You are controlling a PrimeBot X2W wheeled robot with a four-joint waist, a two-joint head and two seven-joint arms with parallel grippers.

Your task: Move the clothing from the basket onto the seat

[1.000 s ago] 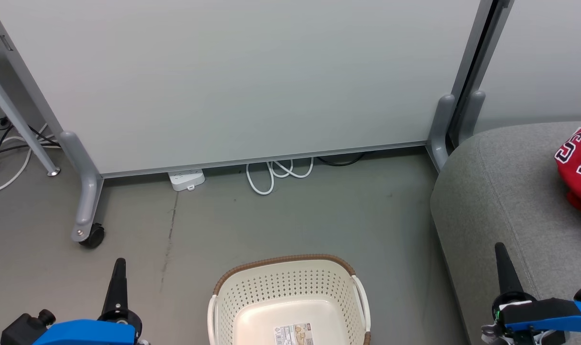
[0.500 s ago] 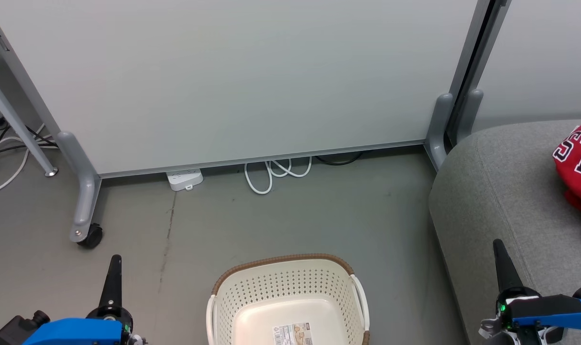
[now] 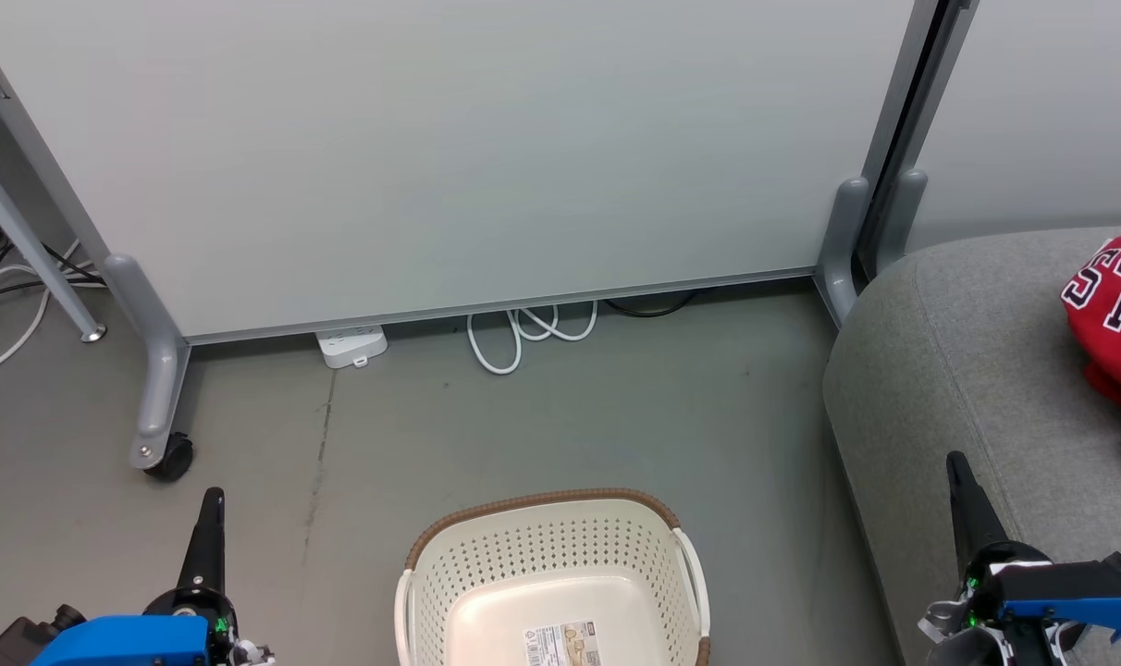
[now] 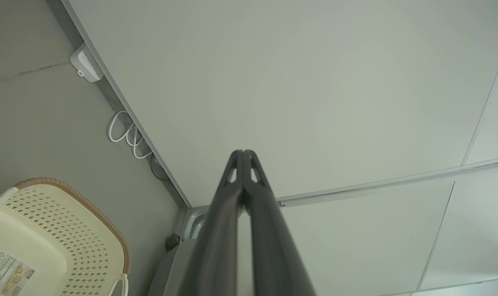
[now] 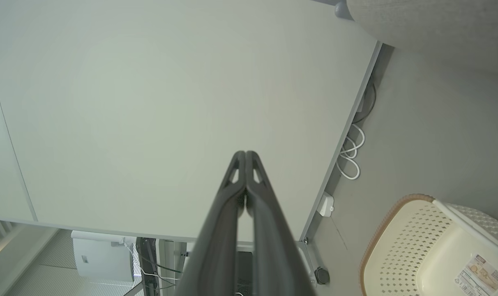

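Both pincers were closed tight with nothing in them: the left gripper (image 3: 211, 504) stood at 7 o'clock in my head view and the right gripper (image 3: 956, 467) at 5 o'clock, tips pointing to 12. Each wrist view showed its two dark fingers pressed together to the tip, aimed at the pale partition panel (image 3: 486, 157). The laundry basket (image 3: 542, 504) sat on the floor at 6 o'clock between the arms, and what I could see of its inside was bare except for a printed label (image 3: 565, 643); its near end ran off the bottom edge. The red clothing (image 3: 1111, 305), white-edged black lettering showing, lay bunched on the grey seat (image 3: 949, 370) at 3 o'clock, partly cut off by the frame, so I could not tell whether that was one garment or two. I judged the transfer finished or nearly so. My next move called for tipping the head down to check the basket's hidden near end, then parking both arms if nothing red turned up
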